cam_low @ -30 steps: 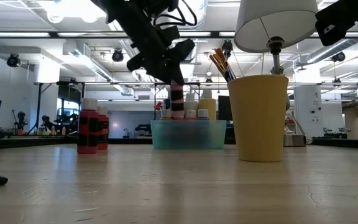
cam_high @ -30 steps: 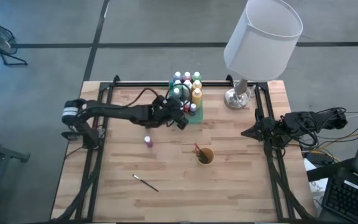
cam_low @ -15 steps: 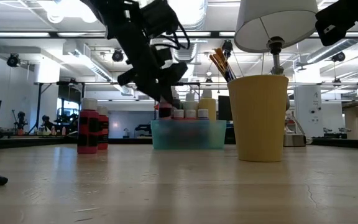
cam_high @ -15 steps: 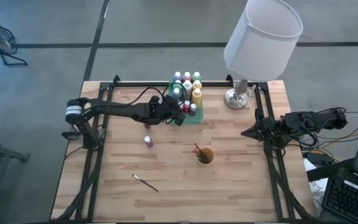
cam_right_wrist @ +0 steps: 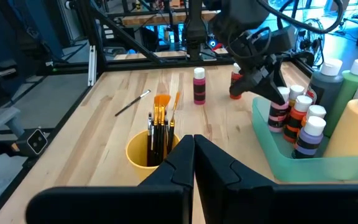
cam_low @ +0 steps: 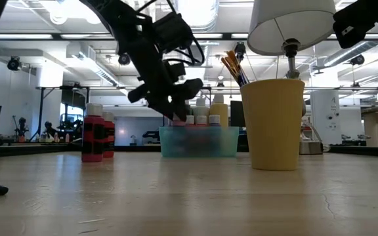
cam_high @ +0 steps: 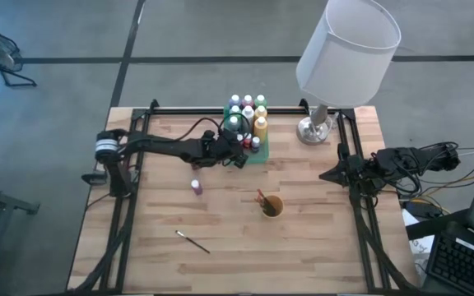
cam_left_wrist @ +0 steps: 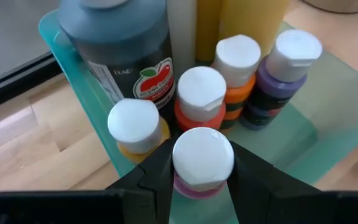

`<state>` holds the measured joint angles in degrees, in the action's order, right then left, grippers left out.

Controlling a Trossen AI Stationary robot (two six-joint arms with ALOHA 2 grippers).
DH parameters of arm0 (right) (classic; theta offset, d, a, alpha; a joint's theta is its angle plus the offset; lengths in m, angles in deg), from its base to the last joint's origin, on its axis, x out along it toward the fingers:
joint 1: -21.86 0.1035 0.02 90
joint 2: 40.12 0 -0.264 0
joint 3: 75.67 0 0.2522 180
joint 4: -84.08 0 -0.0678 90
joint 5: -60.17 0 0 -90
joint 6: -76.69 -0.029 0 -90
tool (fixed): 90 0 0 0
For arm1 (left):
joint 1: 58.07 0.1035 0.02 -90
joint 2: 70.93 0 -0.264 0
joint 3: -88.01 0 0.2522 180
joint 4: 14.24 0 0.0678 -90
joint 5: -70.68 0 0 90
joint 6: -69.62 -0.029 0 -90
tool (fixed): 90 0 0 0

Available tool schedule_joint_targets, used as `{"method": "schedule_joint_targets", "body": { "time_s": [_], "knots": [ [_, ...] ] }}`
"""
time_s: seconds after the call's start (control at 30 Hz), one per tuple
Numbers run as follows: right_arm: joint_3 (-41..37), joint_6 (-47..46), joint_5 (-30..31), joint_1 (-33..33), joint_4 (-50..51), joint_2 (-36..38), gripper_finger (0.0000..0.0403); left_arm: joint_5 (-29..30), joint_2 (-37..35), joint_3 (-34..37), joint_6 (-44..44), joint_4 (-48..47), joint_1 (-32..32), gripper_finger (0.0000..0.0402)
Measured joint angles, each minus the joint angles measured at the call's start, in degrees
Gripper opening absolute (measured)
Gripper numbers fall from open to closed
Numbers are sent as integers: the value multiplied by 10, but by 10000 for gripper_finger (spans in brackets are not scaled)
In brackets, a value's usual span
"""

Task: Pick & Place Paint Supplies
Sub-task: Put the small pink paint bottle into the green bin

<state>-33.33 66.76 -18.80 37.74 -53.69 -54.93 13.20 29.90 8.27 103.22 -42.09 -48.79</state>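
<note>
Left gripper (cam_left_wrist: 197,186) over the near-left corner of the translucent green rectangular tray (cam_high: 258,157), fingers clamped on a small pink paint bottle with a white cap (cam_left_wrist: 202,163). The bottle is inside the tray wall; whether its base has touched down cannot be told.

Done so far, by my reading: tray nearly full. Directly ahead of the gripper stand 4 small capped bottles, yellow (cam_left_wrist: 135,127), orange-red (cam_left_wrist: 199,99), orange and purple (cam_left_wrist: 284,71); beyond them a large dark bottle with an apple label (cam_left_wrist: 126,46) and tall yellow ones. Brushes (cam_right_wrist: 160,121) already stand in the small orange-yellow cup (cam_high: 271,206).

Left to do: 2 small bottles, one pink and one red, upright on the bare wood, behind and to the gripper's left, well apart; 1 thin dark-handled paintbrush (cam_high: 192,242) farther off toward the front edge.

Room: tight. Yellow bottle just beside the left finger, orange-red cap nearly touching the held cap; fingers should part only slightly and lift straight up. Tray wall close beneath the wrist. Open wood behind the gripper.

Right gripper (cam_right_wrist: 193,155) parked at the table's right edge, fingers together, holding nothing.
</note>
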Motion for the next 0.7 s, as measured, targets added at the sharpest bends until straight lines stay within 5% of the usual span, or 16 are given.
{"method": "schedule_joint_targets", "body": {
  "time_s": [0.7],
  "knots": [
    [0,0,0,0,0,0,8,11,17,0,10,16,0,133]
  ]
}}
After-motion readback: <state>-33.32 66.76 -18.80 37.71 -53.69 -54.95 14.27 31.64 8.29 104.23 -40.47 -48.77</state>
